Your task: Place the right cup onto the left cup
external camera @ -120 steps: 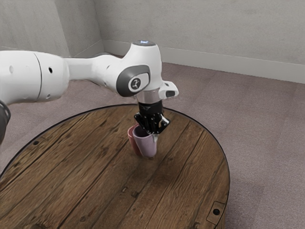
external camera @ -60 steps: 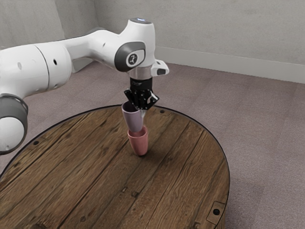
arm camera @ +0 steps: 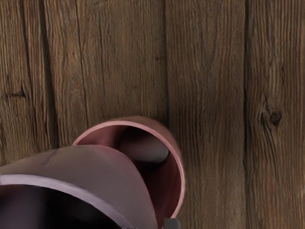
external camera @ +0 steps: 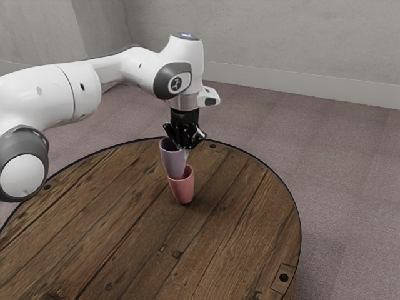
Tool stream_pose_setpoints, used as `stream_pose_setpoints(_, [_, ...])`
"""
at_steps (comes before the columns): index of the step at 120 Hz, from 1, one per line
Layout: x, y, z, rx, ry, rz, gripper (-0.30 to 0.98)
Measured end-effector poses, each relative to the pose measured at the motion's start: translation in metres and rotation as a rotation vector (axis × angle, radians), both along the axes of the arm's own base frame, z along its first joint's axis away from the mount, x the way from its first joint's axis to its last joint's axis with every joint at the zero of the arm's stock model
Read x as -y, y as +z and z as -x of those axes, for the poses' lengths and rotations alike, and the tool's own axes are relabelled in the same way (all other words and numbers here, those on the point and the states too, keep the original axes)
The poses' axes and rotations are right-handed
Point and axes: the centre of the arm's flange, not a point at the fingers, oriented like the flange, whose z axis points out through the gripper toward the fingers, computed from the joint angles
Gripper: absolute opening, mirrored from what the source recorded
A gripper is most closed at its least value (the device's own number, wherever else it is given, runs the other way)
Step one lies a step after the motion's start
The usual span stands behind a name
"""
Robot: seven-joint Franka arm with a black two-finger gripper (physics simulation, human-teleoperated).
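Note:
The gripper (external camera: 185, 149) is shut on the wall of the purple cup (external camera: 173, 161) at its rim, on the side toward the exterior view's right. The purple cup hangs slightly tilted, its base at the mouth of the pink cup (external camera: 182, 189), which stands upright on the table. In the wrist view the purple cup (arm camera: 90, 167) covers part of the pink cup (arm camera: 179, 171), whose inside is partly visible. A dark fingertip (arm camera: 172, 223) shows beside them. Whether the cups touch, I cannot tell.
The round wooden table (external camera: 231, 231) extends around the pink cup, with its far edge behind the cups. The arm reaches in above it from the exterior view's left. Carpet and a grey wall lie beyond.
The purple cup was lifted from beside the pink cup and carried above it toward the exterior view's left. Since the middle picture, my hand has lowered it slightly.

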Motion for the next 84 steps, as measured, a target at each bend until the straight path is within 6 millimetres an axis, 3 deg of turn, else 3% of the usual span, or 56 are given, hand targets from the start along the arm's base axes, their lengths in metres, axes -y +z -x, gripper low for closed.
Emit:
stream_pose_setpoints(28, [0.004,-0.013,-0.005,-0.006,-0.017,0.012,-0.1])
stream_pose_setpoints(42, [0.007,-0.009,-0.003,-0.009,-0.011,0.044,0.16])
stream_pose_setpoints(66, [0.016,0.075,0.026,0.064,-0.017,0.071,0.48])
stream_pose_setpoints(84, [0.021,0.122,0.089,0.075,-0.03,0.05,0.58])
